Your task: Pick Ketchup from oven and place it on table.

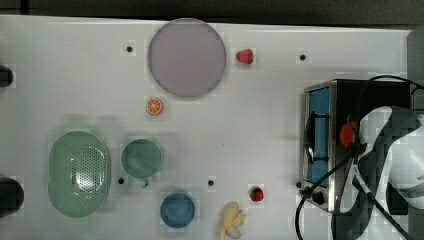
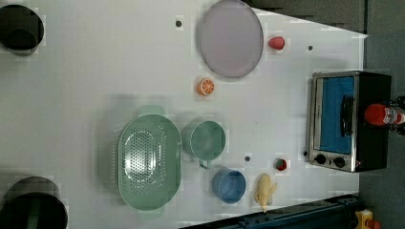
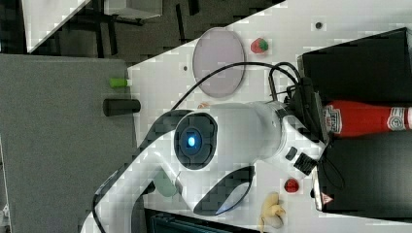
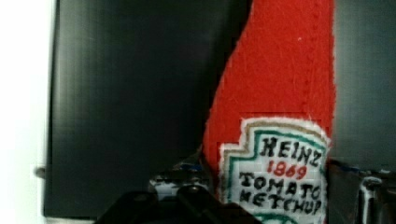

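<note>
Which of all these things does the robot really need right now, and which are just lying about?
Needed:
- ketchup bottle, on top of the oven
- oven
- table
- gripper, a finger on each side of the bottle

Just lying about:
- grey plate
- two strawberries
- orange slice
- green colander
- green cup
- blue bowl
- banana

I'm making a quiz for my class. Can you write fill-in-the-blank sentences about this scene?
1. The ketchup sits on top of the black ____.
2. The orange slice lies on the white ____.
3. The hand has the ____ between its fingers.

Missing words: oven; table; ketchup
</note>
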